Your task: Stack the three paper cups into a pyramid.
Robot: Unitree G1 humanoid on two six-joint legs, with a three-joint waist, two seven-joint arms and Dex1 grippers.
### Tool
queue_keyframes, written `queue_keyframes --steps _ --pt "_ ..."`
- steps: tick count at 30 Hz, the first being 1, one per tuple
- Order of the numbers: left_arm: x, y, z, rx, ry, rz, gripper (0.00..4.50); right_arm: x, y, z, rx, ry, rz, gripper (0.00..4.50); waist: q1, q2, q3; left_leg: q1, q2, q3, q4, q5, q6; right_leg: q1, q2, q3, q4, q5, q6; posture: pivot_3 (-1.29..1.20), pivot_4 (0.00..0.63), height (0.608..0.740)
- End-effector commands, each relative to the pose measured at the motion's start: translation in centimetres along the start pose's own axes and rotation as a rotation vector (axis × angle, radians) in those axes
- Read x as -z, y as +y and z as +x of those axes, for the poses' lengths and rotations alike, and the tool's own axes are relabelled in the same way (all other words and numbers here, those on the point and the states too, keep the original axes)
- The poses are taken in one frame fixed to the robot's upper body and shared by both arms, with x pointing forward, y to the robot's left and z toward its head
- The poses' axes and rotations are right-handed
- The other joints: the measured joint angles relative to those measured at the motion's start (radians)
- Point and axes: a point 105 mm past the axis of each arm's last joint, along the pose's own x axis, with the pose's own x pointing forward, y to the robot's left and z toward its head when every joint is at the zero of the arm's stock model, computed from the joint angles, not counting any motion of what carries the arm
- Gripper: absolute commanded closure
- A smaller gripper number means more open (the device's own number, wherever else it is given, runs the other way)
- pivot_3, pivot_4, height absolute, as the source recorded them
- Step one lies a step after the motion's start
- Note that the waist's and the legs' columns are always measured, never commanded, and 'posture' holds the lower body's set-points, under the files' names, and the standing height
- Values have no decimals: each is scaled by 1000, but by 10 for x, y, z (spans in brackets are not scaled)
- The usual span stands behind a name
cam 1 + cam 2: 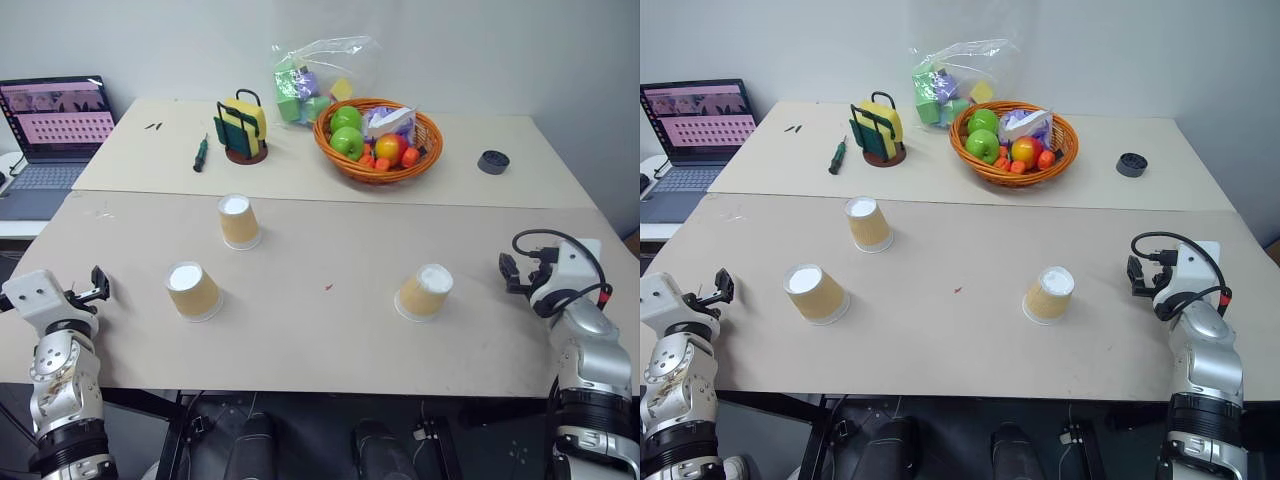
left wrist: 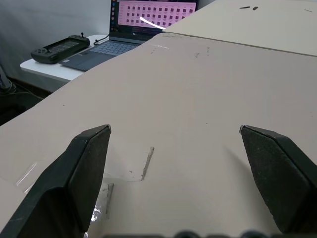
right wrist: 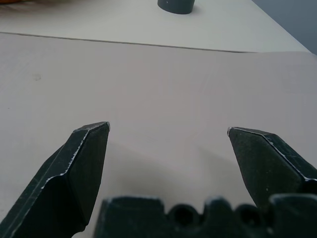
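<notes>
Cups first: three tan paper cups sit upside down on the near table point(image 1: 330, 340), white bases up, all standing apart and none stacked. One cup point(image 1: 239, 221) is toward the back left, another cup point(image 1: 193, 291) sits nearer and further left, and the third cup point(image 1: 425, 292) is off to the right, well clear of the other two. A tiny red speck point(image 1: 328, 287) lies on the bare surface between them.

Left tool point(image 1: 98, 284) hangs over the table's left edge, its black fingers point(image 2: 84, 173) spread wide with nothing between them; the wrist view looks across bare tabletop toward the open laptop point(image 1: 55, 125) and a dark game controller point(image 2: 59, 48) on a side surface. Right tool point(image 1: 508, 272) sits over the right edge, equally wide, fingers point(image 3: 84, 168) empty, just plain table in front of them. Both are well away from any cup.

On the far table, there's an orange wicker basket point(image 1: 378, 138) with green apples and other fruit, a clear bag of coloured blocks point(image 1: 310, 85) behind it, a black wire holder with yellow and green sponges point(image 1: 242, 128), a green-handled screwdriver point(image 1: 201, 154) beside that, and a dark roll of tape point(image 1: 493, 161) off to the right.
</notes>
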Motion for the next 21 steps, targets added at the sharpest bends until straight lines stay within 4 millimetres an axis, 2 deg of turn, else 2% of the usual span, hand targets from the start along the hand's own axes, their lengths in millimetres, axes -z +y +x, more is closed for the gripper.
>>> queue_keyframes --steps 1,4,6,8,10,12,14,16,18,21 --pt "-12 -10 4 47 -46 5 39 -17 -4 1 35 -69 4 0 0 0 0 0 0 0 0 0 0 0 0 0 0 0 0 0 150 675" --pt "-11 -21 3 113 -43 5 39 -47 9 5 -11 -148 116 0 -2 0 0 0 0 0 0 0 0 0 0 0 0 0 0 0 150 675" --pt "-9 -23 2 136 -40 17 39 -81 37 -3 -200 -251 237 0 -6 0 0 0 0 0 0 0 0 0 0 0 0 0 0 0 150 675" --pt "-9 -23 1 145 -38 17 39 -113 66 -21 -420 -336 315 0 -11 1 0 0 0 0 0 0 0 -1 0 0 1 0 0 0 150 675" --pt "-8 -23 0 160 -32 17 39 -148 99 -54 -695 -427 343 0 -12 1 1 -1 0 -1 0 0 0 0 0 0 1 0 0 0 150 675" --pt "-7 -23 -1 176 -25 27 39 -167 128 -97 -983 -479 314 0 -11 1 1 -1 0 -2 0 0 1 0 0 -1 1 0 0 0 150 675" --pt "-5 -23 -4 194 -17 36 39 -168 151 -137 -1237 -468 248 0 -4 1 0 -2 0 -2 0 0 1 0 0 -2 0 -1 0 0 150 675" --pt "-2 -22 -8 219 -4 58 39 -153 169 -163 -1414 -370 152 0 2 0 0 -2 0 -4 0 -1 2 2 0 -5 0 -2 -1 0 150 675" --pt "-1 -21 -12 255 10 87 39 -127 184 -172 -1488 -224 6 0 2 -1 0 -2 0 -4 0 -1 2 2 -1 -5 -1 -2 -2 0 150 675" --pt "-2 -22 -18 322 19 133 39 -96 193 -175 -1513 -76 -178 0 1 -1 -1 -1 0 -4 0 0 1 1 -2 -6 -1 -2 -3 0 150 675"
